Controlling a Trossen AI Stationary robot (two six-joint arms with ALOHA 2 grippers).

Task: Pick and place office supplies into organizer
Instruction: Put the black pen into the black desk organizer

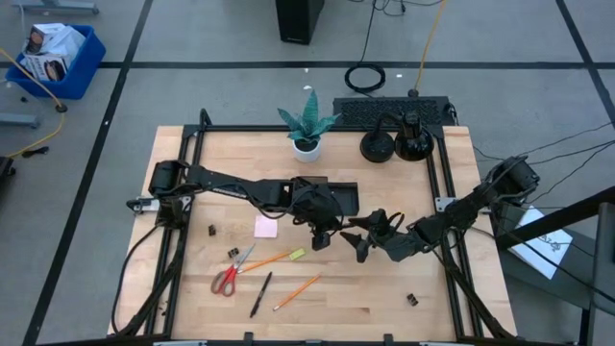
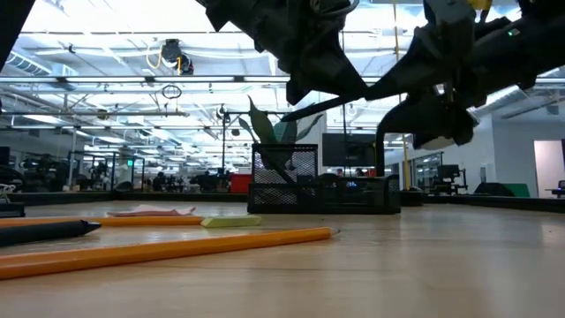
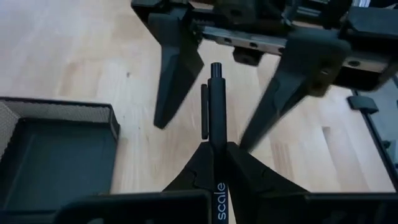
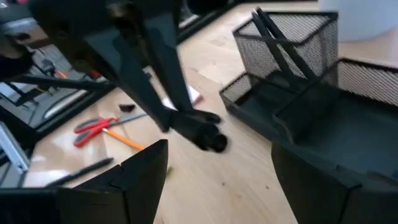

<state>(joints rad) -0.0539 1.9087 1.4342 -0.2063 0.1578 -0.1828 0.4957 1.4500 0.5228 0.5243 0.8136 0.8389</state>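
Organizer (image 1: 332,189) at frame centre, two pens (image 4: 280,43) already standing in its mesh cup. Left gripper (image 3: 214,163) clamped on a third pen (image 3: 215,106); right gripper (image 4: 217,163) agape before it. Scissors (image 1: 231,276), pencils (image 1: 296,291), pad (image 1: 266,227), eraser (image 1: 297,255), clips (image 1: 233,253) lay lower left, unplaced.

Left arm hides most of the organizer (image 1: 338,188).

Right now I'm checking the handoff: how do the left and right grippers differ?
The left gripper is shut on a black pen; the right gripper is open and holds nothing. The pen's free end sits between the right gripper's spread fingers. Both hang above the table, beside the organizer.
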